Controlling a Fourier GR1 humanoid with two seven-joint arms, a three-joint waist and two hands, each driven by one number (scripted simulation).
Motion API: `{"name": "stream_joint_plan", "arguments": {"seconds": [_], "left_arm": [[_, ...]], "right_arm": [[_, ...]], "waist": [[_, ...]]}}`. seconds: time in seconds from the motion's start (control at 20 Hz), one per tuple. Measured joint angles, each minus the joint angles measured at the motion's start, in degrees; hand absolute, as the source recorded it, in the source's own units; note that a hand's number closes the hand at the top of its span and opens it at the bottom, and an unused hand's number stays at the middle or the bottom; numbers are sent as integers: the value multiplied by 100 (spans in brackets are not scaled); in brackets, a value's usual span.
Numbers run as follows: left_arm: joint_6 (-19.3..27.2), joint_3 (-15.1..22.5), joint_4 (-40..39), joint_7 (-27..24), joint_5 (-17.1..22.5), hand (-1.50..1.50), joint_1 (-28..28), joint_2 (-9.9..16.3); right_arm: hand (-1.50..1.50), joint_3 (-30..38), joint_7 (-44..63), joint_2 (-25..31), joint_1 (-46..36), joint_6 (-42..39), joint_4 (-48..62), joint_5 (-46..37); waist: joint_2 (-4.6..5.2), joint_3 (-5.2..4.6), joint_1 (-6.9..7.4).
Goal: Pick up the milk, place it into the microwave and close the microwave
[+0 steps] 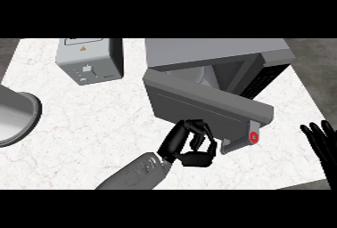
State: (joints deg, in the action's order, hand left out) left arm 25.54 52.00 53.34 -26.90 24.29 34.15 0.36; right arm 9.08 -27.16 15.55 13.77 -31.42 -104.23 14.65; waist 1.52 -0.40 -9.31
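Observation:
The grey microwave (217,50) stands at the back right of the counter. Its door (197,100) swings partway out toward me, and a red button (253,137) shows at the door's handle end. No milk shows in the head view, and the door hides most of the microwave's inside. My left hand (189,149) is right up against the door's near face, below its lower edge. Its fingers are curled and hold nothing. My right hand (324,141) rests open at the right edge, fingers up, away from the microwave.
A grey toaster-like box (89,58) stands at the back left. Part of a round metal pot (14,115) shows at the left edge. The white marble counter (85,129) stretches between the pot and my left forearm.

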Motion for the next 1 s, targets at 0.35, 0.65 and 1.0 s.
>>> {"name": "stream_joint_plan", "arguments": {"seconds": [0.35,0.65,1.0], "left_arm": [[856,-113,-32,-152,763,150,396,-35],[1385,-178,-228,-50,1310,-150,908,-36],[1845,-201,-256,-10,1833,-150,1079,-37]], "right_arm": [[-150,129,331,352,-200,-119,-273,199],[-150,292,522,552,-469,-105,-389,404],[150,888,436,1137,-1006,209,-634,-237]], "waist": [[50,-2,-200],[107,6,-367],[139,8,-550]]}}
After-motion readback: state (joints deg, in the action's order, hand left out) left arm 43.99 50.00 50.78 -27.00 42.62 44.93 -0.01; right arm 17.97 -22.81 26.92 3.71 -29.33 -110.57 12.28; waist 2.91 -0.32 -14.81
